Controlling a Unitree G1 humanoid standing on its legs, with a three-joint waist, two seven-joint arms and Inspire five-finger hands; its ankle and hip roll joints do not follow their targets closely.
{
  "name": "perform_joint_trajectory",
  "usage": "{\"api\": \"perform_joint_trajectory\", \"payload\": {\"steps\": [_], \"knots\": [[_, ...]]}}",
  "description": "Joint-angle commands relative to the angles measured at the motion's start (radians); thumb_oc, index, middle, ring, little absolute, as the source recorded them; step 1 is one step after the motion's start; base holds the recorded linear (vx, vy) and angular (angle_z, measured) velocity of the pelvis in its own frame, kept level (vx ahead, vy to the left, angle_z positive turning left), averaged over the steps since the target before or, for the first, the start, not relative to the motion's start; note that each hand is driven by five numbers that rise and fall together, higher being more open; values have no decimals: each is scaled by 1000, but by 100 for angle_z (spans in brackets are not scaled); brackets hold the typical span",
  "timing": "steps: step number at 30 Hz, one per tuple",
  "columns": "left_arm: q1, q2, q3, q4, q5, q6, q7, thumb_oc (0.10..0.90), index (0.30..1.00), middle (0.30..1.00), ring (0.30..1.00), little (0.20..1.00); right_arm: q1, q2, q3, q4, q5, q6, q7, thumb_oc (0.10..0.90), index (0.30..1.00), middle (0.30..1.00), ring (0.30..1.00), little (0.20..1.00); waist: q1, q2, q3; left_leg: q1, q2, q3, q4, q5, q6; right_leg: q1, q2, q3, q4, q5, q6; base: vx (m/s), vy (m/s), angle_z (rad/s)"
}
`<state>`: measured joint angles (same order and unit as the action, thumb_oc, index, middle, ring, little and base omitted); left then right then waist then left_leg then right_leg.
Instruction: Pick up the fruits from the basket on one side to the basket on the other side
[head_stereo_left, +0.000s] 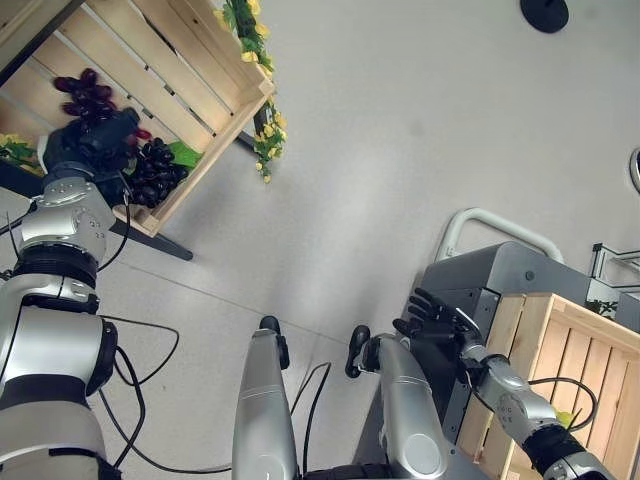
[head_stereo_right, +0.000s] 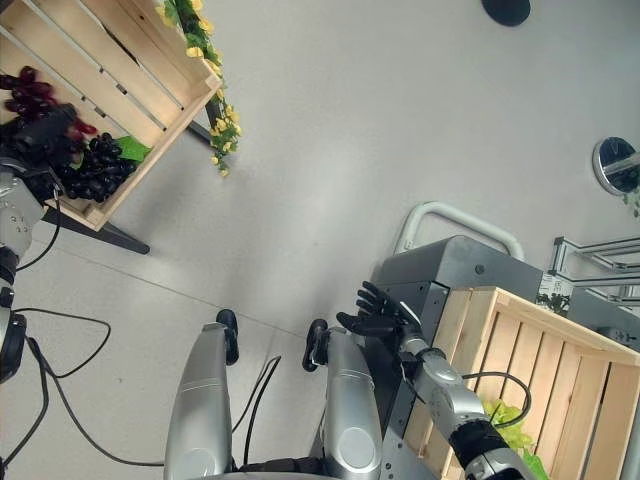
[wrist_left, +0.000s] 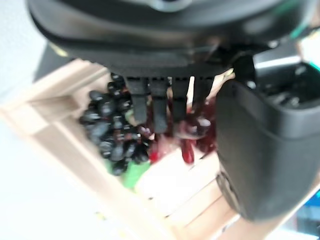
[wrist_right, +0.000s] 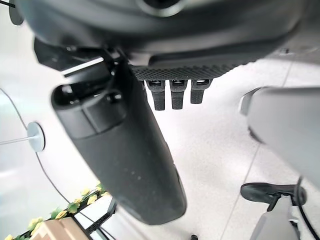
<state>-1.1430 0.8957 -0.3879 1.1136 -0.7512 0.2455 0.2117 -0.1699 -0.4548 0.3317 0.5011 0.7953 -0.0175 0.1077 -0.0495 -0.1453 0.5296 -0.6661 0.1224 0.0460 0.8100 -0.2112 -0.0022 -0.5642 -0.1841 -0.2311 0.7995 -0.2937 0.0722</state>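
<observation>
Wooden slats make up the crate (head_stereo_left: 190, 70) on the robot's left, and that is where the fruit is. Inside it lie a bunch of black grapes (head_stereo_left: 155, 170) and a bunch of dark red grapes (head_stereo_left: 85, 95), with a bit of green leaf (head_stereo_left: 185, 153) beside them. The left hand (head_stereo_left: 95, 140) is down in this crate, right on top of the fruit. In the left wrist view its fingers (wrist_left: 152, 107) hang down and their tips touch the red grapes, with the black ones just beside. The fingers are partly curled round the red grapes and are opening to let them go.

On the robot's right stands a second wooden crate (head_stereo_right: 545, 360). Some green leaves (head_stereo_right: 510, 420) show inside it, but I cannot see any fruit in the part that shows. The right hand (head_stereo_right: 380, 312) waits near this crate, in front of a grey box (head_stereo_right: 450, 265). Its fingers are spread and straight, and it holds nothing.

So it looks like the red grapes are just being put down in the left crate. The red bunch must be let go in this crate, where the black bunch already lies.

Yellow flowers (head_stereo_left: 268, 130) hang along the corner of the left crate. A wide bare floor (head_stereo_left: 400, 120) lies between the two crates, well apart, so the trip is long. The crate wall and the flowers could catch the fruit on the way in, and grapes are soft and may drop off.
</observation>
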Motion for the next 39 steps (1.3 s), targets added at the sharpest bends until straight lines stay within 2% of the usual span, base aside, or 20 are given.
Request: {"api": "perform_joint_trajectory", "payload": {"steps": [1,2,3,5,7,10,14,18,21,22,24,25,26,28,30,31,33,36,39], "knots": [[-186,170,-44,25,195,19,18,800,900,900,900,900,15,-13,-29,-72,66,-86,-39,800,900,900,900,900,12,3,-10,149,-21,51,-90,-59,61,60,11,60,-42,169,24,0,-66,2],[-195,174,-58,35,220,35,14,800,900,900,900,900,15,-15,-27,-75,71,-86,-42,800,900,900,900,900,12,2,-10,150,-21,51,-92,-58,61,63,11,58,-45,172,25,-3,-87,1],[-215,182,-87,54,261,77,-13,800,900,900,900,900,14,-17,-27,-76,81,-82,-45,800,900,900,900,900,12,2,-10,153,-19,51,-96,-56,61,66,11,55,-48,172,25,-7,-70,1],[-231,189,-111,68,295,97,-18,800,900,900,900,900,15,-15,-27,-75,86,-82,-45,800,900,900,900,900,11,1,-10,157,-19,53,-100,-54,62,70,11,53,-53,175,25,-2,-47,3],[-253,202,-153,87,416,140,-46,800,900,900,900,900,17,-14,-26,-73,94,-81,-40,800,900,900,900,900,9,5,-10,166,-21,55,-107,-52,63,78,8,50,-59,177,23,4,-16,1],[-264,212,-193,89,520,170,-73,800,900,900,900,900,19,-13,-21,-79,95,-80,-43,800,900,900,900,900,8,12,-10,180,-23,59,-116,-48,62,89,4,49,-69,178,22,0,0,0],[-272,223,-225,72,614,194,-66,800,900,900,900,900,20,-15,-20,-84,99,-77,-50,800,900,900,900,900,8,19,-14,192,-29,61,-124,-45,62,100,-1,46,-79,177,20,0,0,0],[-275,229,-222,64,628,189,-4,800,900,900,900,900,28,-7,-26,-71,92,-82,-46,800,900,900,900,900,8,22,-18,200,-31,63,-124,-47,62,107,-5,44,-80,175,18,11,-7,-2],[-277,236,-196,48,577,126,159,800,900,900,900,900,44,2,-26,-61,92,-88,-37,800,900,900,900,900,7,18,-24,211,-32,64,-127,-49,62,115,-5,43,-82,171,17,13,-11,0],[-276,237,-192,46,563,116,174,800,900,900,900,900,45,2,-27,-59,93,-89,-36,800,900,900,900,900,7,18,-24,212,-32,64,-128,-49,62,116,-5,42,-82,171,17,0,0,0],[-258,235,-140,27,446,63,235,800,900,900,900,900,59,10,-26,-56,93,-97,-32,800,900,900,900,900,9,13,-28,218,-31,64,-128,-51,61,121,-4,40,-83,165,15,36,-46,0],[-237,225,-95,10,366,12,268,800,900,900,900,900,65,24,-28,-51,84,-101,-31,800,900,900,900,900,11,9,-32,222,-32,64,-127,-53,60,126,-3,40,-86,163,15,36,-51,1],[-224,221,-73,1,343,-9,275,800,900,900,900,900,67,26,-27,-50,81,-103,-31,800,900,900,900,900,10,10,-34,224,-33,64,-128,-54,60,129,-2,39,-88,161,15,28,-47,1],[-203,201,-26,-26,293,-103,285,800,900,900,900,900,72,35,-24,-48,79,-109,-33,800,900,900,900,900,9,7,-37,230,-34,62,-130,-57,59,132,2,42,-86,157,14,17,-37,2],[-167,166,25,-102,230,-273,268,800,900,900,900,900,82,51,-25,-41,75,-119,-27,800,900,900,900,900,10,3,-46,242,-35,66,-139,-60,59,141,3,41,-95,155,13,17,-48,2],[-136,149,50,-145,217,-295,272,800,900,900,900,900,88,54,-25,-40,72,-122,-25,800,900,900,900,900,11,5,-50,248,-36,68,-143,-59,58,145,4,41,-98,155,13,15,-53,1],[-22,76,111,-314,141,-399,204,800,900,900,900,900,103,78,-32,-44,60,-130,-24,800,900,900,900,900,19,5,-61,270,-40,71,-160,-60,57,162,3,38,-111,158,15,9,-63,2],[111,-6,171,-445,49,-466,92,800,900,900,900,900,116,102,-44,-50,48,-131,-28,800,900,900,900,900,27,9,-80,304,-43,71,-181,-60,57,188,-2,37,-128,162,17,21,-60,1],[194,-76,208,-502,-10,-494,-13,800,900,900,900,900,115,119,-54,-53,32,-127,-33,800,900,900,900,900,29,14,-99,339,-46,73,-201,-59,57,217,-6,41,-149,166,18,-3,-24,-2]]}}
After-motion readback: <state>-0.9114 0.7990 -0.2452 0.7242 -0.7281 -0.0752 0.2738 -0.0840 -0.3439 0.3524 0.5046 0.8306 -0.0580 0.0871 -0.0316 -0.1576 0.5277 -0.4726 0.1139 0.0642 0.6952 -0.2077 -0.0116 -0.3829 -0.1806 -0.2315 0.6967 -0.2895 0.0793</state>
